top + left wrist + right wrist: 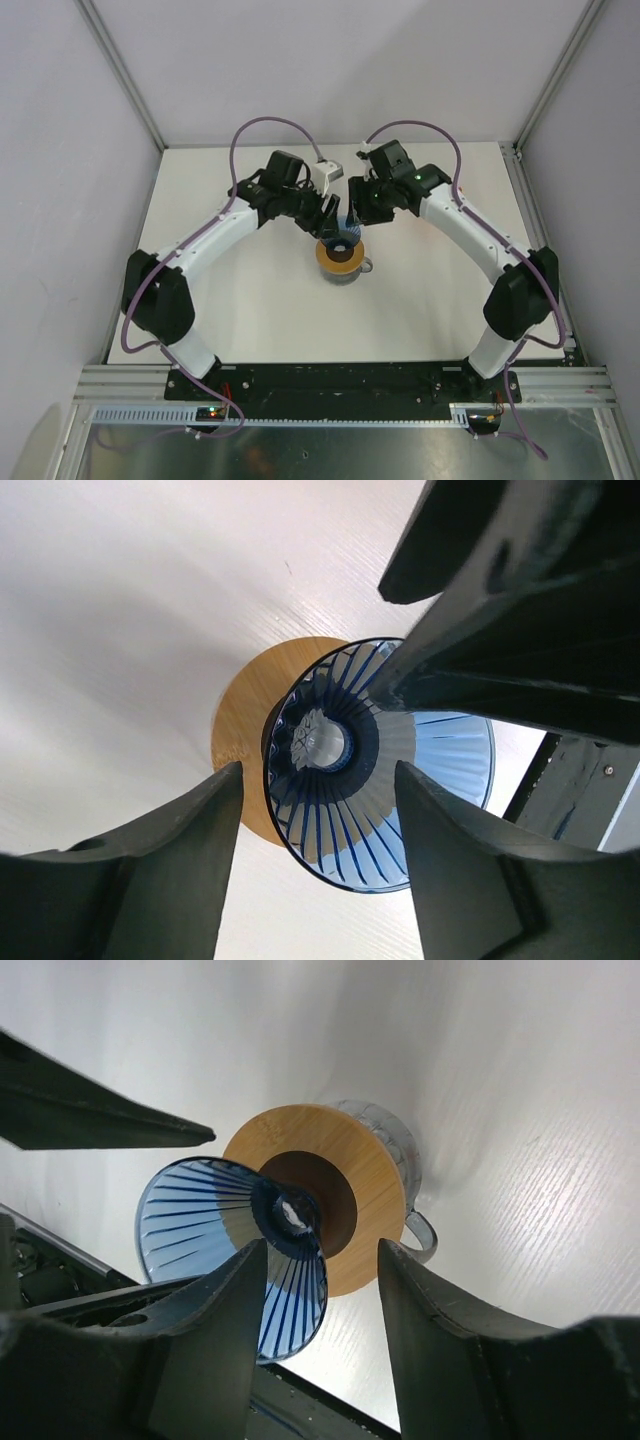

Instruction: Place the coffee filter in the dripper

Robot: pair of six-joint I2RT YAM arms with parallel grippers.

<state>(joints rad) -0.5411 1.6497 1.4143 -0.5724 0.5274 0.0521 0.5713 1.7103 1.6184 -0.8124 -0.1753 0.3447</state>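
Blue dripper (pixel 330 825) rests in the wooden ring (pixel 300 1130), no filter inside; left end effector (pixel 318 772) and right end effector (pixel 322 1248) stand wide, empty. Placement looks done: next, lift clear without nudging.

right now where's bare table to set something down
Widest bare table: between the two arms, from the mug to the near rail. Also the strip along the far wall. Crowded at centre, where left gripper and right gripper flank the dripper.
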